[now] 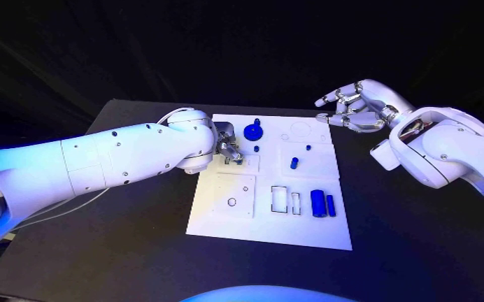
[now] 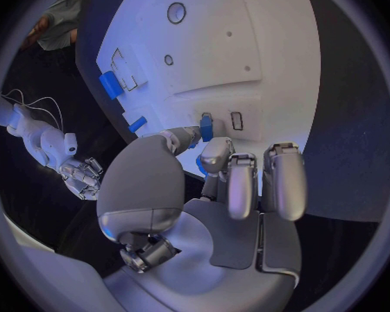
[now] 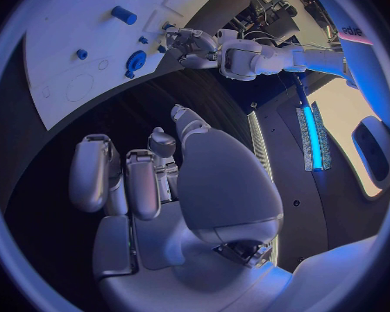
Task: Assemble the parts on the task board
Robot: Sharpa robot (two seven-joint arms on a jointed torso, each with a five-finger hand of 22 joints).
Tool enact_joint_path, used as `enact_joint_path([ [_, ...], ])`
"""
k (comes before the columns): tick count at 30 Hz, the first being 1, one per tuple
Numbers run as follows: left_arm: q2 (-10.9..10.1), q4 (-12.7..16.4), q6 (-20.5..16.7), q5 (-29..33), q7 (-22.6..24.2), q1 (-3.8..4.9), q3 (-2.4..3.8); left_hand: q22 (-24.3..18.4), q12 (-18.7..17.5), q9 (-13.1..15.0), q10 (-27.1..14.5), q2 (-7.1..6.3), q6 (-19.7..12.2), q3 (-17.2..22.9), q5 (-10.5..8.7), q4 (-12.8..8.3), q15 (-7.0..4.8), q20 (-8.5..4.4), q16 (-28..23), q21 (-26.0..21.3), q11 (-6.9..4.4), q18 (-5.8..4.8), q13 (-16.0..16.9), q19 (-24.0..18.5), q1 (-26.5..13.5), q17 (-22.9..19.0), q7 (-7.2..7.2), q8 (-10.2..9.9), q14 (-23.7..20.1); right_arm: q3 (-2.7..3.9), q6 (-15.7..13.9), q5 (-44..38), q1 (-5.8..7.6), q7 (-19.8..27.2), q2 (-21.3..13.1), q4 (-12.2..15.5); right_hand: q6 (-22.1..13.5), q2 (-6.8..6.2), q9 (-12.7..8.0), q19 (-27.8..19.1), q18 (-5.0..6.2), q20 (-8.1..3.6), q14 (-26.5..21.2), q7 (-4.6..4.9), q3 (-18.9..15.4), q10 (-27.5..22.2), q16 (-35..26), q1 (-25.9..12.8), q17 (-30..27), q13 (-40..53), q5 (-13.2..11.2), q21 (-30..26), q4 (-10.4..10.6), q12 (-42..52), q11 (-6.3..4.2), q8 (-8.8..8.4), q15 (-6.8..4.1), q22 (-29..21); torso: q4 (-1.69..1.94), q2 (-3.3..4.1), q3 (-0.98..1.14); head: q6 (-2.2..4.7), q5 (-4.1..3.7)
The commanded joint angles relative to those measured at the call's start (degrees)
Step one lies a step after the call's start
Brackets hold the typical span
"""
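Right now your left hand (image 1: 228,149) sits low over the left side of the board (image 1: 232,219), at its far half, with the fingers (image 2: 240,180) curled down toward the plate. From the left wrist view a small blue part (image 2: 205,126) stands just off the fingertips, and another bit of blue (image 2: 200,165) shows between thumb and finger, but you cannot tell whether anything is truly pinched there. Your right hand (image 1: 355,108) hangs above the table beyond the board's far right corner, well apart from every part, fingers loosely bent and separated, holding nothing. On the board, a round blue piece (image 1: 252,131) with a short stem lies near the far edge, just beside the left hand. Two small blue pegs (image 1: 294,163) sit toward the middle. A blue cylinder (image 1: 319,203) lies at the near right, with a thinner blue bar (image 1: 331,205) touching or just beside it, next to two empty rectangular slots (image 1: 280,198).
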Motion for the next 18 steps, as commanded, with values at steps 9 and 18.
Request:
enact_joint_path([
  [9, 0.17, 0.10, 4.42, -0.83, -0.10, -0.02, 0.02, 1.73, -0.18, 0.24, 0.11, 0.03, -0.06, 11.99, 0.33, -11.85, -0.52, -0.18, -0.33, 0.37, -0.13, -0.78, -0.11, 1.11, -0.71, 10.89, -0.35, 0.48, 4.64, 0.01, 0.43, -1.23, -0.06, -0.26, -0.02, 0.13, -0.03, 0.11, -0.07, -0.04, 0.61, -0.17, 3.01, 0.15, 0.04, -0.20, -0.28, -0.69, 6.19, -0.04, 0.57, -0.29, 0.42, -0.08, 0.02, 0.36, -0.26, -0.02, 0.01, 0.01, 0.02, -0.19, 0.00],
  [18, 0.28, 0.15, 5.38, -0.96, -0.09, -0.02, 0.02, 1.81, -0.16, 0.30, 0.16, -0.09, -0.02, 11.87, 0.26, -11.89, -0.54, -0.17, -0.33, 0.40, -0.16, -0.80, -0.14, 1.13, -0.90, 10.89, -0.39, 0.57, 4.64, 0.01, 0.45, -1.29, -0.08, -0.23, -0.01, 0.15, -0.02, 0.11, -0.08, -0.04, 0.61, -0.17, 3.01, 0.15, 0.04, -0.19, -0.28, -0.75, 6.19, -0.04, 0.66, -0.32, 0.46, -0.06, 0.03, 0.38, -0.26, -0.04, -0.01, 0.00, 0.03, -0.28, 0.04],
])
